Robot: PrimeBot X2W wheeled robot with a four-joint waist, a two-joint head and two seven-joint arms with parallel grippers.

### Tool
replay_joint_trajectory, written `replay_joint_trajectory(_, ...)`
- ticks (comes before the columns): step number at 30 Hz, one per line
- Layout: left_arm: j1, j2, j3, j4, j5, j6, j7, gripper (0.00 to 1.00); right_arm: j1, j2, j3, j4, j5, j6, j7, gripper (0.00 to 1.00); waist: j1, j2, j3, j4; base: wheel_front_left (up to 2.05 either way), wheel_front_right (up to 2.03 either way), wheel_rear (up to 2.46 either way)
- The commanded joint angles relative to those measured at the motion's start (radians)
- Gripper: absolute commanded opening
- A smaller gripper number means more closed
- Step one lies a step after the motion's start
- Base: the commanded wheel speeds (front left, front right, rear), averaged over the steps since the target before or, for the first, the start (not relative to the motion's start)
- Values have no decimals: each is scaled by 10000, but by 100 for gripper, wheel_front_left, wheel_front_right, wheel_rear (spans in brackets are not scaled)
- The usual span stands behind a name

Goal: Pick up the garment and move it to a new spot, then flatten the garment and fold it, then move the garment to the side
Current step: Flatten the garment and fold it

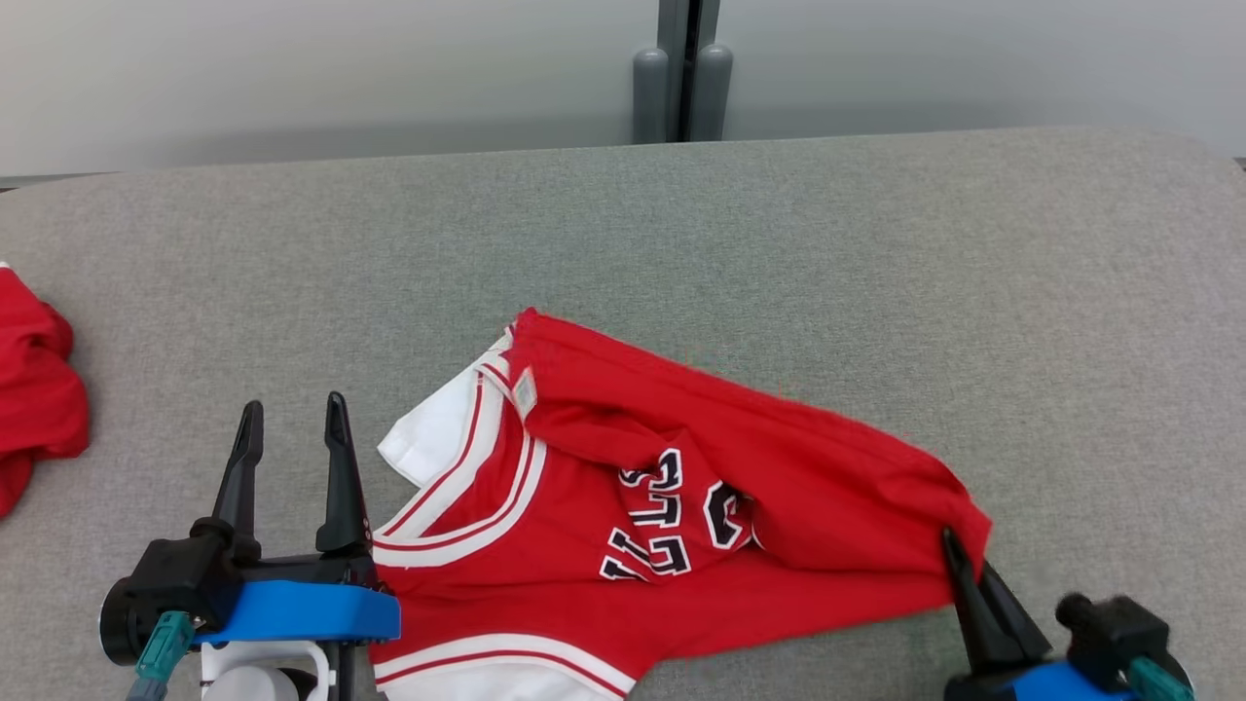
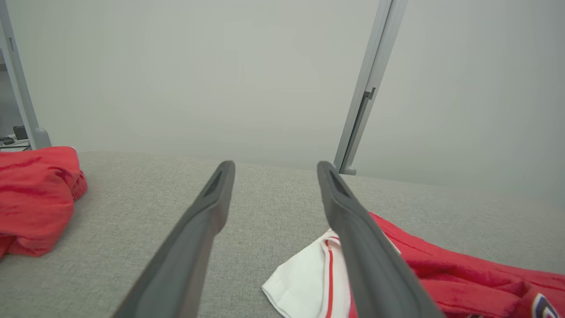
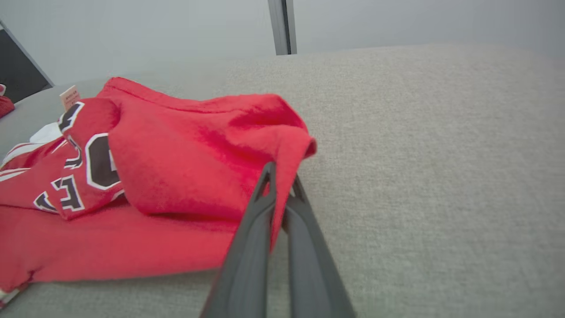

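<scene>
Garment [image 1: 623, 487], a red jersey with white trim, lies rumpled on the grey desk [image 1: 779, 243] between the two hands, its long axis running left to right across the robot's front. The right hand [image 1: 959, 557] is pinched tight on the garment's right end, red cloth caught between its fingers low at the desk. The left hand [image 1: 294, 419] is spread wide and holds nothing, just beside the white-trimmed edge [image 1: 438, 438], which lies to its right. The lift likely turns on that short sideways reach. Another red cloth [image 1: 34, 389] sits well apart at the desk's left
</scene>
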State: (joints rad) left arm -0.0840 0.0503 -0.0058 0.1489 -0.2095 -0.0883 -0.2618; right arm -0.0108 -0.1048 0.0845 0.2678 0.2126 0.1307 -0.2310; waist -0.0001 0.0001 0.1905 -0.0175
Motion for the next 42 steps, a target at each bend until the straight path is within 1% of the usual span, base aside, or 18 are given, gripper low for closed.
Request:
replay_joint_trajectory(1, 19, 1, 60, -39, 64, -5, -48, 100, 433, 87, -178, -368, -69, 1, 132, 0, 1, -1, 4, -37, 0, 0, 0)
replay_joint_trajectory(4, -23, -1, 80, -35, 77, -33, -48, 100, 1289, 318, -635, -1222, 127, 1, 443, 0, 1, -1, 24, -78, 0, 0, 0)
replay_joint_trajectory(8, -66, -1, 126, -35, 85, -69, -48, 100, 2161, 496, -1176, -1838, 459, 1, 771, 0, 1, -1, 53, -126, 0, 0, 0)
replay_joint_trajectory(9, -71, -1, 132, -29, 86, -66, -48, 100, 2264, 504, -1248, -1960, 419, 1, 791, 24, 1, -1, 61, -135, 0, 0, 0)
replay_joint_trajectory(10, -73, -1, 137, -19, 91, -72, -48, 100, 2321, 507, -1342, -2076, 419, 1, 779, 87, 1, -1, 65, -147, 0, 0, 0)
replay_joint_trajectory(11, -80, 1, 143, -11, 98, -82, -48, 100, 2333, 509, -1466, -2188, 381, 1, 770, 100, 1, -1, 72, -158, 0, 0, 0)
replay_joint_trajectory(17, -118, -2, 97, 67, 69, -102, -47, 100, 1827, 528, -2089, -2896, -40, 3, 639, 100, 1, -1, -39, -69, 0, 0, 0)
replay_joint_trajectory(22, -19, -2, 94, 101, 126, -127, -48, 100, 1126, 448, -2130, -3457, -327, 3, 689, 100, 1, -1, -175, 41, 0, 0, 0)
replay_joint_trajectory(29, 172, 2, 172, 91, 237, -135, -48, 100, 243, 471, -1979, -3754, -468, 3, 100, 100, 1, -1, -345, 65, 0, 0, 0)
replay_joint_trajectory(33, 202, -1, 223, 64, 284, -162, -48, 100, -199, 524, -1816, -3603, -310, 3, -220, 100, 1, -1, -378, 68, 0, 0, 0)
replay_joint_trajectory(39, 175, -2, 232, 129, 353, -201, -48, 100, -710, 536, -1317, -2732, -739, 3, -346, 100, 1, -1, -466, 62, 0, 0, 0)
replay_joint_trajectory(42, 195, -1, 182, 171, 407, -221, -47, 100, -737, 539, -1002, -2326, -1186, 3, -350, 100, 1, -1, -521, 85, 0, 0, 0)
